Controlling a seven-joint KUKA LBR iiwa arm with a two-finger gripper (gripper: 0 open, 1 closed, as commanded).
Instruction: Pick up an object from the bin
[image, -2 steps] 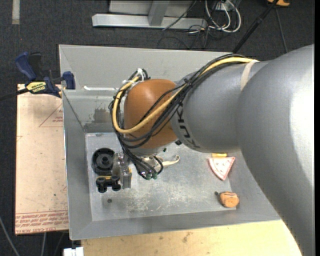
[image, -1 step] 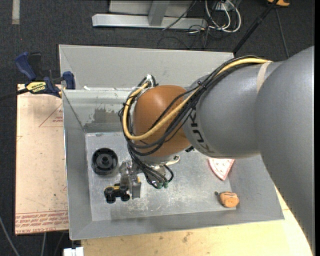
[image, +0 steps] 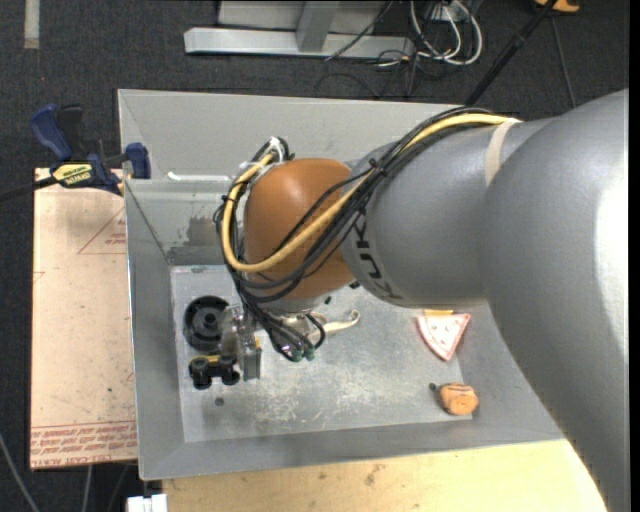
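While the end effector (image: 243, 350) hangs low at the left of the bin (image: 150, 300), we cannot tell whether it is open or closed. Just left of it, on the near floor, lies a small black part (image: 212, 372), with a black ring (image: 205, 320) beyond. We judge the part light, stiff and knobbly, best pinched across its middle. Its long axis seems to run left-right.
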